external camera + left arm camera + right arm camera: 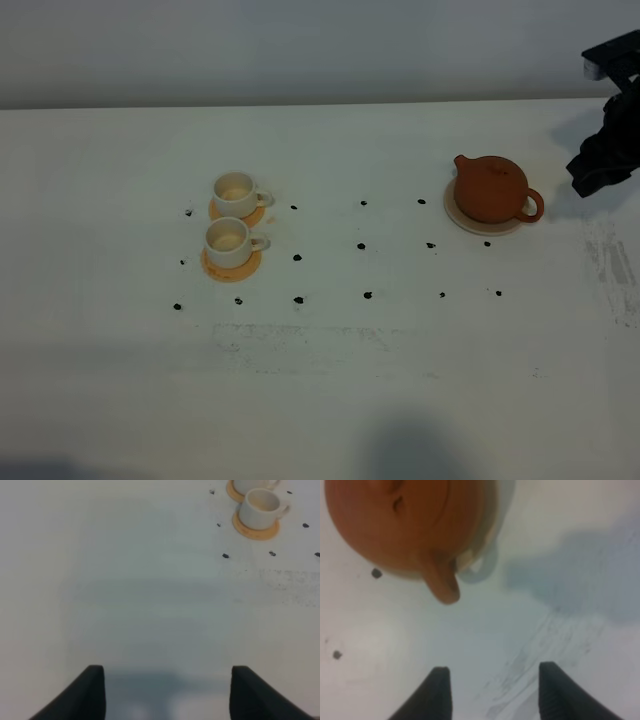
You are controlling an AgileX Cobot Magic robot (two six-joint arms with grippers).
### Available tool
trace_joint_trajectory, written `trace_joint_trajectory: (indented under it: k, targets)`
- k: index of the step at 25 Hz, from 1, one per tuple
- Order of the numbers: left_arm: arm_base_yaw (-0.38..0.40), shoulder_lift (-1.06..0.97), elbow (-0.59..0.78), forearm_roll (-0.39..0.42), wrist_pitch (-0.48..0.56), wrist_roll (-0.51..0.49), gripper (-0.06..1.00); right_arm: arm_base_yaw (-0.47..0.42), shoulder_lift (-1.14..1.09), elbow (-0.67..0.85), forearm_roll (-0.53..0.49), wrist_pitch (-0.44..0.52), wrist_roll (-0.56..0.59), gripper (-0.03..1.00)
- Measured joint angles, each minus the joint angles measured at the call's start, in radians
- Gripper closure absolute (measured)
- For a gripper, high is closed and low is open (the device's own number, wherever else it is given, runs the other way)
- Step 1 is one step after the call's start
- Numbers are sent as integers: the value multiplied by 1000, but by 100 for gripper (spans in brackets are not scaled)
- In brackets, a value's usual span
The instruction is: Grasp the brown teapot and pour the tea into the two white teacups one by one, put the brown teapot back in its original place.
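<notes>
My left gripper (167,680): jaws spread wide with nothing between them, hanging over a bare part of the desk (400,380) on its left side, well apart from both cups.
My right gripper (494,672): jaws also spread wide and gripping nothing, above the desk close to its right edge, apart from the pot and on its handle side.
Scuff marks (610,265): a grey smear on the desk along the right edge, below my right gripper.
Black dots (298,257): small marks in rows across the middle of the desk, between the cups and the pot.
Near teacup (228,241): upright on an orange coaster (232,268), left of the desk's middle, handle toward the right edge.
Far teacup (234,193): upright on a second coaster (255,216), just behind the near one, handle the same way.
Brown teapot (490,188): upright with its lid on, in the far right part of the desk, handle (532,206) turned to the right edge.
Saucer (462,222): pale cream, under the teapot, rim showing on the near side.
</notes>
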Motion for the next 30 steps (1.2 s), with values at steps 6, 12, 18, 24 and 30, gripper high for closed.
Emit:
trace_joint_trajectory:
  k: [6, 12, 18, 24, 30]
  targets:
    - [0, 0, 0, 0, 0, 0, 42, 2, -94, 245, 20, -297, -83, 55]
    - [0, 0, 0, 0, 0, 0, 42, -11, -94, 342, 48, -623, -170, 55]
    - [0, 0, 0, 0, 0, 0, 42, -18, -32, 344, 70, -715, -178, 55]
    - [0, 0, 0, 0, 0, 0, 42, -17, 1, 344, 99, -746, -178, 55]
    - [0, 0, 0, 0, 0, 0, 42, -9, 2, 344, 106, -763, -178, 55]
